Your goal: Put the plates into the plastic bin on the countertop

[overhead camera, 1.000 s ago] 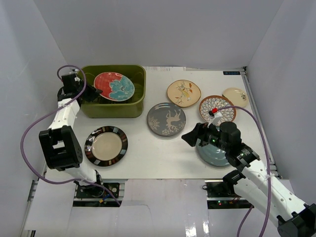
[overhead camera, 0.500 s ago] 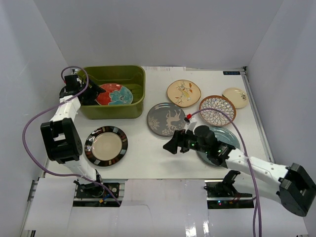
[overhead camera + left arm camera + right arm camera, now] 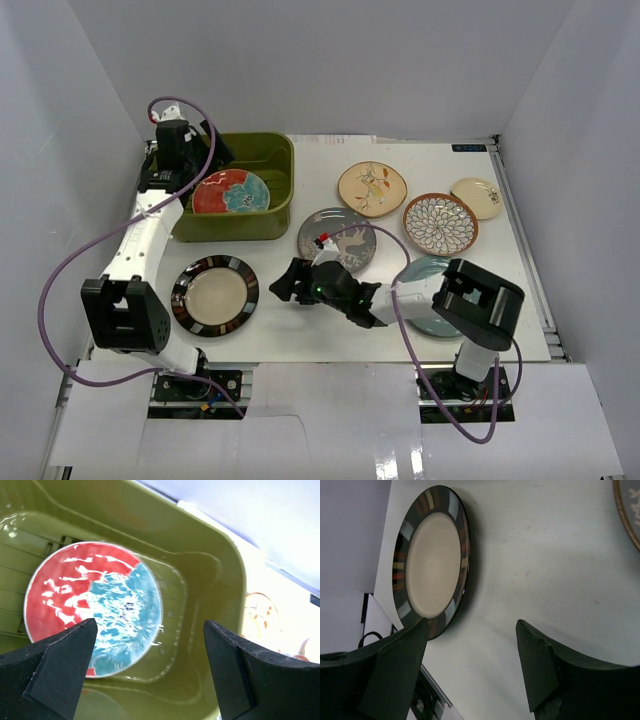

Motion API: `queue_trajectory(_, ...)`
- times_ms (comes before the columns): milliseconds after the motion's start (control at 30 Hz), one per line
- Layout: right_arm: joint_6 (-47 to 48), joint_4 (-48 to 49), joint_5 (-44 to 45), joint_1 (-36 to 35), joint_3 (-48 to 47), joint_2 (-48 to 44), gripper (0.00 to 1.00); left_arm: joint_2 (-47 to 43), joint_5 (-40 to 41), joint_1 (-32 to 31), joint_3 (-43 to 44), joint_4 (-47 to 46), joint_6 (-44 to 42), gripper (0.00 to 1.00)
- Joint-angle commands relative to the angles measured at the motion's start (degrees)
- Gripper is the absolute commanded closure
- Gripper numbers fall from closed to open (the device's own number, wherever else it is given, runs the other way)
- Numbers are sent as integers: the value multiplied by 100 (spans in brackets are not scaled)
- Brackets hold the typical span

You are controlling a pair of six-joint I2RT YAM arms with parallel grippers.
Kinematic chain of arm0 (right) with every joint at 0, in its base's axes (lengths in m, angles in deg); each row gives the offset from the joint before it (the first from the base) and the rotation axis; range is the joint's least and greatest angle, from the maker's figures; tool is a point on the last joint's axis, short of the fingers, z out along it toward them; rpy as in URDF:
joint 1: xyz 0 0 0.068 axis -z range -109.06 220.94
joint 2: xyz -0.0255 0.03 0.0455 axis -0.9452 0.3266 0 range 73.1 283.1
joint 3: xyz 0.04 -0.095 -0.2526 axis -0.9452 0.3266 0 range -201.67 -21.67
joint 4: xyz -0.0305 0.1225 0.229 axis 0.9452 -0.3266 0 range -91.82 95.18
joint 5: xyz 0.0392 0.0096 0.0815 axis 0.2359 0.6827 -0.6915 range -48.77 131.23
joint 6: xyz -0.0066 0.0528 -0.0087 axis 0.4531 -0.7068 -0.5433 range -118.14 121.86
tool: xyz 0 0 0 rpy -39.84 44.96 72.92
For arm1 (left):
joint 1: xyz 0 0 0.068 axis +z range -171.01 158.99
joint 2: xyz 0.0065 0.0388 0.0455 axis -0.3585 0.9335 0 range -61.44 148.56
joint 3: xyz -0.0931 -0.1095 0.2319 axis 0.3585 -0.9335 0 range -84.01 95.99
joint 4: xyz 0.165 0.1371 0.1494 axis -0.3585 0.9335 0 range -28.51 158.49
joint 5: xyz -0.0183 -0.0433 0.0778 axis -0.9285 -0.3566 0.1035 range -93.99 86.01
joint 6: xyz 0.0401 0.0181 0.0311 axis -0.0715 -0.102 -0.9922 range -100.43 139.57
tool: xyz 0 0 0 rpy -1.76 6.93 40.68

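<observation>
The red plate with teal flowers (image 3: 231, 191) (image 3: 93, 607) lies flat in the olive-green plastic bin (image 3: 275, 215) (image 3: 210, 580). My left gripper (image 3: 200, 160) (image 3: 150, 630) hangs open above the bin's far left, holding nothing. The dark-rimmed cream plate (image 3: 215, 295) (image 3: 431, 562) rests on the countertop (image 3: 300, 330) at the front left. Just right of it, my right gripper (image 3: 283, 287) (image 3: 471, 630) is open and low, with one finger (image 3: 405, 655) near the plate's rim. The grey plate (image 3: 340, 238) lies behind the right arm. The pale blue plate (image 3: 422, 268) is partly under that arm.
The tan floral plate (image 3: 372, 189), the brown-white lattice plate (image 3: 440, 222) and the small cream plate (image 3: 477, 196) lie at the back right. White walls enclose the countertop. Purple cables loop from both arms.
The left gripper let go of the red plate, which dropped flat in the bin, then rose toward the bin's far left corner. The right arm swept left to the dark-rimmed plate.
</observation>
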Motion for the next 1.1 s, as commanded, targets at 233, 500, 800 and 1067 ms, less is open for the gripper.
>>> queue_trajectory(233,-1229,580,204,-277,-1380,1718,32,-1831,-876,-219,-548,-263,126,2)
queue_trajectory(500,-1608,799,-77,-312,-1881,2623,50,-3659,-3074,-431,-1760,-369,110,2)
queue_trajectory(800,-1706,1405,203,-365,-1329,2224,92,-4601,-3587,-589,-1350,360,-172,2)
queue_trajectory(1067,34,485,906,-488,-194,-938,92,-4373,-3428,-852,-198,501,-137,2)
